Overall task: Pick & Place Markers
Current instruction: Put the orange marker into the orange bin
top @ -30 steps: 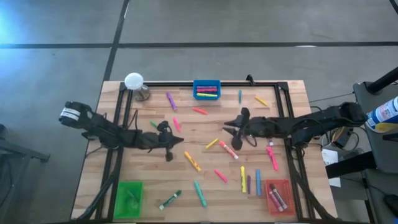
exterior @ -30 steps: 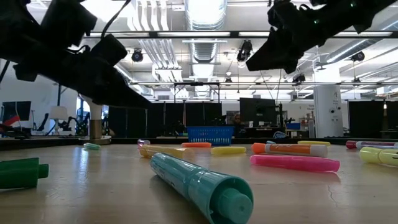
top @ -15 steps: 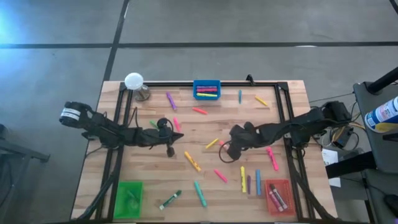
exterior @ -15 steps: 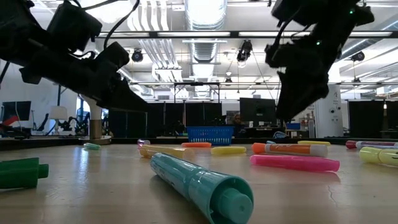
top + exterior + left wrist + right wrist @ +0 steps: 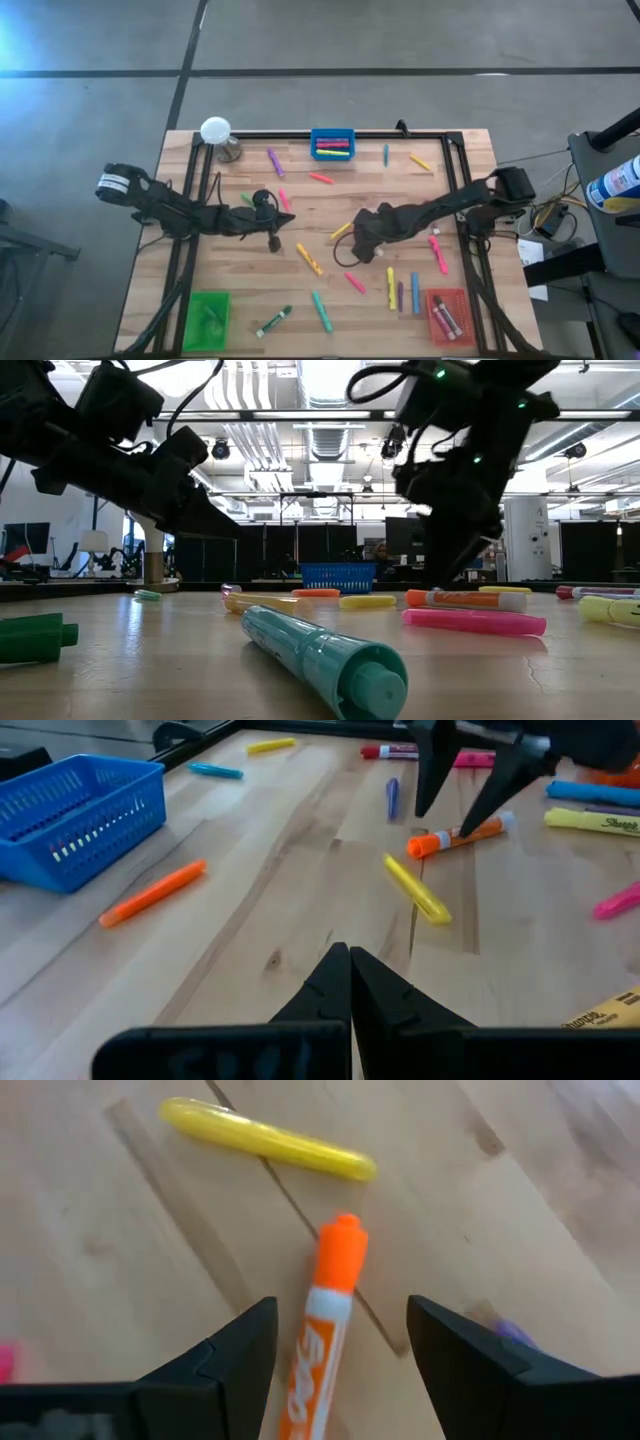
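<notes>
Right tool (image 5: pixel 340 1350) spread wide, orange marker (image 5: pixel 325 1335) lying between its fingers

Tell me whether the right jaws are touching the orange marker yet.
Apart. In the right wrist view the right gripper straddles the orange plastic marker, with bare wood visible between it and each jaw.

high: overhead, straight down, whole tabletop (image 5: pixel 300 200) | low: tabletop height, level, facing room | left wrist: forward, low over boards | right wrist: close, downward | shared: orange marker (image 5: pixel 322 1342) and yellow marker (image 5: pixel 266 1140) in both wrist views
</notes>
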Robot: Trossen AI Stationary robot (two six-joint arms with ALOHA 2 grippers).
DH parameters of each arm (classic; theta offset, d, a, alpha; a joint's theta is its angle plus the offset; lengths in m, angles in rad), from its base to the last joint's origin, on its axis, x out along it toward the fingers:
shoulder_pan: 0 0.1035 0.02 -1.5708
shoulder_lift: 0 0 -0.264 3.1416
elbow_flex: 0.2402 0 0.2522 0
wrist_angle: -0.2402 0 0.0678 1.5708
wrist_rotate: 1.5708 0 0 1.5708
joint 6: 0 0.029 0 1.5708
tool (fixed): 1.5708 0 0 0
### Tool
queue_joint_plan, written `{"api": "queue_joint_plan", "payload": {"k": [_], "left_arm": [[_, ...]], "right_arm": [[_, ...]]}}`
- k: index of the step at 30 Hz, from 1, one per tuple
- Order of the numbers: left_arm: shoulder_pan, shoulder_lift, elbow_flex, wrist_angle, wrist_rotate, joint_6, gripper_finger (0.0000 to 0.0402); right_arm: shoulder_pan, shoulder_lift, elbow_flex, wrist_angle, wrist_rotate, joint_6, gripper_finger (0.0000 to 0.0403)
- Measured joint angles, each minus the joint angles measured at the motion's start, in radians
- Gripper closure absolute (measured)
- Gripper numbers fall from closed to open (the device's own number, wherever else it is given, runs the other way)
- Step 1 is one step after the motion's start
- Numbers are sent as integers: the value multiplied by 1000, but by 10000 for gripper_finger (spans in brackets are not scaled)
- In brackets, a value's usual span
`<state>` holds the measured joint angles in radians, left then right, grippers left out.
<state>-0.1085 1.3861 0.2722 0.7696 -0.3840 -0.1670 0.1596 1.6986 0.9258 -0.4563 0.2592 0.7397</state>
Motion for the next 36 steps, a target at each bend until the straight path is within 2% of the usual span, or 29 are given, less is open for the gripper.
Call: {"api": "queue_joint_plan", "payload": {"k": [5, 11, 21, 29, 32, 36], "left_arm": [[0, 0, 0, -11, -1, -34, 401], [0, 0, -4, -18, -2, -41, 401], [0, 0, -18, -24, -3, -62, 401], [0, 0, -17, -29, -3, -71, 401], [0, 0, -17, -30, -3, -72, 401], [0, 0, -17, -30, -3, -78, 402]], "right_arm": [[-23, 70, 45, -10, -27, -42, 215], [-34, 90, 59, -16, -85, -63, 272], [-27, -38, 45, -162, -96, -29, 370], [82, -279, 44, -355, -104, 117, 391], [131, -349, 33, -359, -99, 184, 388], [168, -377, 14, -343, -7, 209, 372]]}}
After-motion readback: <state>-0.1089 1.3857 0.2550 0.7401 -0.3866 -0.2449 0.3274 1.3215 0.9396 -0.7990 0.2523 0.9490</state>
